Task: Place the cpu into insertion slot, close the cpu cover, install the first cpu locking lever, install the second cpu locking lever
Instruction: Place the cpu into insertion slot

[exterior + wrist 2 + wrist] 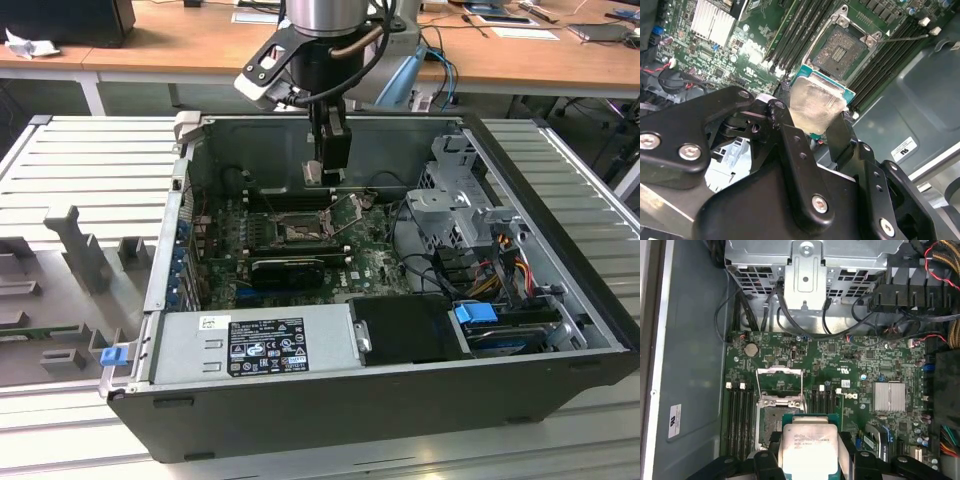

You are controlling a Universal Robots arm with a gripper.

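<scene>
Ribbed grey metal tabletop (80,160), with a wooden desk (180,40) behind it in the exterior view. On the tabletop, an open dark computer case (380,410) lying on its side, insides facing up. Along the near edge of the case, a grey power supply (250,345) with a label; toward the exterior view's right, a perforated metal drive cage (455,205) with bundled cables. Across the floor of the case, a green motherboard (370,260).

Reaching down from above into the case, a robot arm (325,15) with a black pincer (330,170) hanging over the board.

On the board, a finned silver heatsink (888,396) and rows of long black memory slots (740,420) on both sides of the insertion slot (840,50). Slot square, black, metal-rimmed, its contact field exposed. Standing open next to it, the cpu cover (780,371), a thin metal frame with a square window. Angled away from the slot, a thin wire locking lever (905,36), unlatched.

Between the black fingers (790,135), the cpu (815,102), a small square chip with a dull silver top and green edging. Pincer clamped on two opposite sides of the chip in both wrist views. Chip held flat in the air above the board, just beside the insertion slot and partly overlapping its near edge, not seated in it.
</scene>
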